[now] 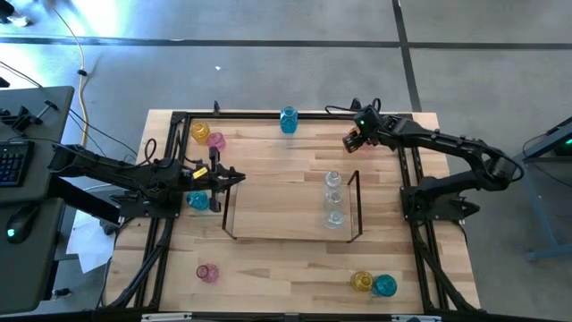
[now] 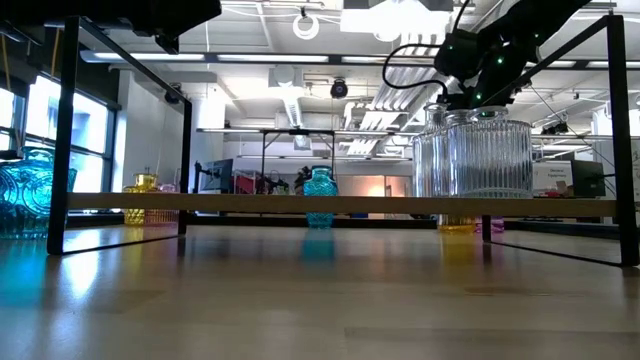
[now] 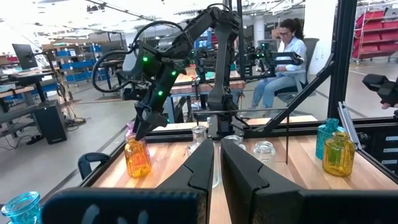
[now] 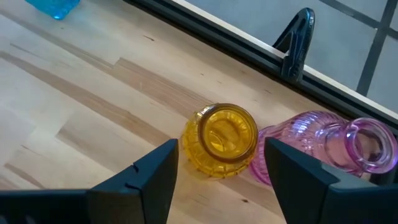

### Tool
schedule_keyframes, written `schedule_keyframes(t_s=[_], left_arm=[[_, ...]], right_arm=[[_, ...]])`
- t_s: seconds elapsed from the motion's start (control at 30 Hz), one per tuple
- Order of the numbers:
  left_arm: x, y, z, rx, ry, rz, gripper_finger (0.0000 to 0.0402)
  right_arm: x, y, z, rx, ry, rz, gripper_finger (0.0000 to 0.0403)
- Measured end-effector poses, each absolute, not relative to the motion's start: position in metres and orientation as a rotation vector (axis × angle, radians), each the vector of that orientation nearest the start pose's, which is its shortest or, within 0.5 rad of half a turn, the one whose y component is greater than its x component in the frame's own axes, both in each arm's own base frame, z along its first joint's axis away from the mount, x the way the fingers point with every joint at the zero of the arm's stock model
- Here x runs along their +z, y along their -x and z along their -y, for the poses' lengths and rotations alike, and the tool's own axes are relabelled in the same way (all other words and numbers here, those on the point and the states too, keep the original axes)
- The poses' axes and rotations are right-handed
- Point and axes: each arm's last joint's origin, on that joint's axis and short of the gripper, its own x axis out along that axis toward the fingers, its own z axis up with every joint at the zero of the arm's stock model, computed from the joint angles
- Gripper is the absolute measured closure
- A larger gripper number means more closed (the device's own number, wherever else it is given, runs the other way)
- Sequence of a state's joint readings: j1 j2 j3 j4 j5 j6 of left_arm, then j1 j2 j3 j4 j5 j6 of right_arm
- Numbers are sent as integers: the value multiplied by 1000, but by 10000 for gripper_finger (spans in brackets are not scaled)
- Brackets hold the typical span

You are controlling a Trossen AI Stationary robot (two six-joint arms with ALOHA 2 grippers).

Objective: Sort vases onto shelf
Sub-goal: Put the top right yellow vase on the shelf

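My right gripper (image 1: 351,140) hangs open over the table's far right corner, pointing steeply down. Its fingers stand above and to either side of a yellow vase (image 4: 222,138), apart from it. That vase stands upright on the wood against a pink vase (image 4: 323,149). In the high view the arm hides both. The shelf (image 1: 286,207) stands mid-table with three clear vases (image 1: 333,199) in a row at its right end. My left gripper (image 1: 234,176) waits shut and level at the shelf's left end, above a teal vase (image 1: 197,200).
More vases stand on the wood: yellow (image 1: 200,132) and pink (image 1: 215,140) at the far left, teal (image 1: 289,119) at the far edge, pink (image 1: 207,273) at the near left, yellow (image 1: 361,282) and teal (image 1: 384,286) at the near right. A black frame (image 1: 416,192) borders the table. A person (image 3: 287,53) sits beyond it.
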State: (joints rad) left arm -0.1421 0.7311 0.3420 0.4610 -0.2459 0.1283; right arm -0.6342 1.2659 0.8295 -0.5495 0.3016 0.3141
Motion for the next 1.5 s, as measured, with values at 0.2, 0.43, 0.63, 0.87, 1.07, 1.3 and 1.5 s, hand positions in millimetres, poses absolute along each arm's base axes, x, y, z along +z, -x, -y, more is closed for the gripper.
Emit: schedule_keyframes(t_s=[0.2, 0.43, 0.63, 0.87, 1.07, 1.3, 1.5], left_arm=[[249, -168, 17, 108, -120, 64, 383], [249, -168, 17, 108, -121, 63, 383], [249, -168, 17, 108, -121, 64, 383], [249, -168, 17, 108, -121, 63, 383], [249, -168, 17, 109, -129, 63, 383], [249, -168, 17, 109, -138, 63, 383], [249, -168, 17, 109, -137, 64, 383]], right_arm=[[227, -188, 152, -1000, -453, -857, 181], [228, -188, 154, -987, -468, -835, 191], [226, -189, 155, -983, -478, -838, 192], [218, -196, 161, -1024, -469, -848, 192], [218, -195, 160, -1027, -469, -855, 192], [227, -192, 152, -986, -453, -843, 192], [240, -195, 153, -978, -421, -808, 192]])
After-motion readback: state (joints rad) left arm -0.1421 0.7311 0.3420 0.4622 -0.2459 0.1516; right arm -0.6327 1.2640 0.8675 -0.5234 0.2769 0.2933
